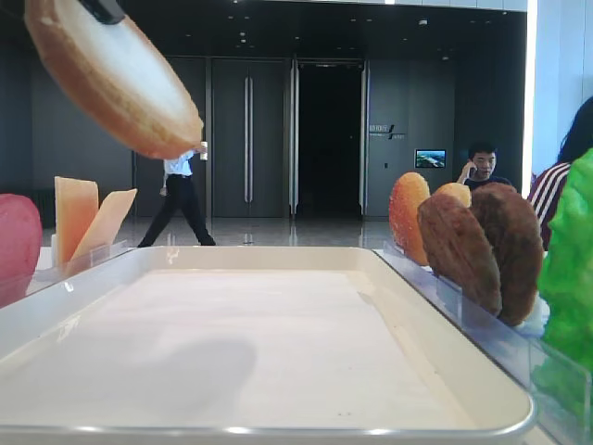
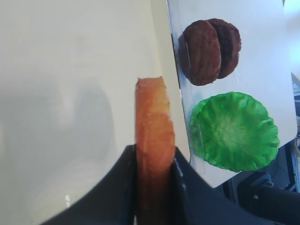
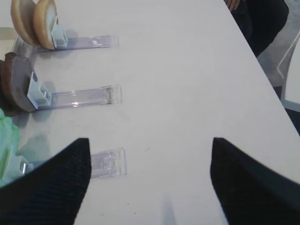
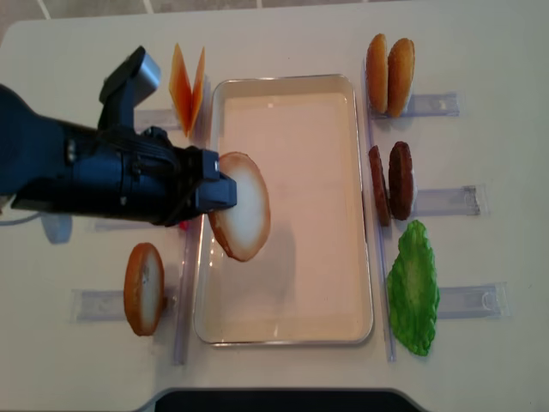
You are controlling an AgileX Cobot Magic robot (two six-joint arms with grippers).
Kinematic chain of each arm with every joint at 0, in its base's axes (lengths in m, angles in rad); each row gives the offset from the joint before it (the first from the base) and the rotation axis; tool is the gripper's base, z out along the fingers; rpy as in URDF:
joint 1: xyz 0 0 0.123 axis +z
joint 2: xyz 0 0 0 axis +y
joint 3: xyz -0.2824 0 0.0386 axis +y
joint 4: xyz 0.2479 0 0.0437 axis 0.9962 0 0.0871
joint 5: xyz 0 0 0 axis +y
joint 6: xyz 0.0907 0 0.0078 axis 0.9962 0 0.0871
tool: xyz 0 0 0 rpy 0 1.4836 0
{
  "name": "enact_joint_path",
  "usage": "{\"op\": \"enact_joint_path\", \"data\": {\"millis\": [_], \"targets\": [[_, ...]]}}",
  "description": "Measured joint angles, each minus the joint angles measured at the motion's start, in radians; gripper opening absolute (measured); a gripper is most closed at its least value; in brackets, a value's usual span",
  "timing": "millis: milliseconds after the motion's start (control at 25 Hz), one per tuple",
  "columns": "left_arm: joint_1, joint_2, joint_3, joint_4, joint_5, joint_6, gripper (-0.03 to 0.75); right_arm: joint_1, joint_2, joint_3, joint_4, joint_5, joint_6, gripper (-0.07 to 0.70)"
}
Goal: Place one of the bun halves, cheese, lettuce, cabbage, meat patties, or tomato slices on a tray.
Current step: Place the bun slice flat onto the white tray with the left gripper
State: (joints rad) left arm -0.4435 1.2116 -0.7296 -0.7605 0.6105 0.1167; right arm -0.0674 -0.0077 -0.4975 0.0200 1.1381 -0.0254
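My left gripper (image 4: 221,190) is shut on a bun half (image 4: 243,206), holding it tilted in the air over the left side of the cream-white tray (image 4: 317,283). In the left wrist view the bun half (image 2: 153,122) sits edge-on between the fingers (image 2: 119,187). In the low view it hangs at the upper left (image 1: 111,74) above the tray floor (image 1: 278,352). My right gripper (image 3: 150,183) is open over bare table, with nothing between its fingers. Cheese (image 4: 187,86), two more bun halves (image 4: 388,75), meat patties (image 4: 390,182) and lettuce (image 4: 413,287) stand around the tray.
Another bun half (image 4: 144,288) stands in a clear rack at the left front. A tomato slice (image 1: 17,243) shows at the left edge of the low view. Clear plastic racks (image 3: 84,97) line the table right of the tray. People stand in the background.
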Motion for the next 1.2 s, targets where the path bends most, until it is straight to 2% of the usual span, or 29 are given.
{"op": "enact_joint_path", "data": {"millis": [80, 160, 280, 360, 440, 680, 880, 1200], "targets": [[0.025, 0.002, 0.041, -0.12, -0.023, 0.144, 0.126, 0.0, 0.0, 0.0, 0.0, 0.0, 0.0, 0.533], [0.047, 0.022, 0.061, -0.247, -0.024, 0.277, 0.126, 0.0, 0.0, 0.0, 0.0, 0.0, 0.0, 0.533], [0.076, 0.086, 0.063, -0.399, 0.021, 0.458, 0.125, 0.0, 0.0, 0.0, 0.0, 0.0, 0.0, 0.533], [0.094, 0.139, 0.063, -0.47, 0.073, 0.535, 0.126, 0.0, 0.0, 0.0, 0.0, 0.0, 0.0, 0.533], [0.102, 0.196, 0.063, -0.533, 0.102, 0.594, 0.126, 0.0, 0.0, 0.0, 0.0, 0.0, 0.0, 0.533], [0.106, 0.333, 0.063, -0.697, 0.144, 0.799, 0.125, 0.0, 0.0, 0.0, 0.0, 0.0, 0.0, 0.533], [0.106, 0.404, 0.063, -0.816, 0.157, 0.856, 0.125, 0.0, 0.0, 0.0, 0.0, 0.0, 0.0, 0.533], [0.106, 0.488, 0.063, -0.836, 0.148, 0.862, 0.125, 0.0, 0.0, 0.0, 0.0, 0.0, 0.0, 0.533]]}}
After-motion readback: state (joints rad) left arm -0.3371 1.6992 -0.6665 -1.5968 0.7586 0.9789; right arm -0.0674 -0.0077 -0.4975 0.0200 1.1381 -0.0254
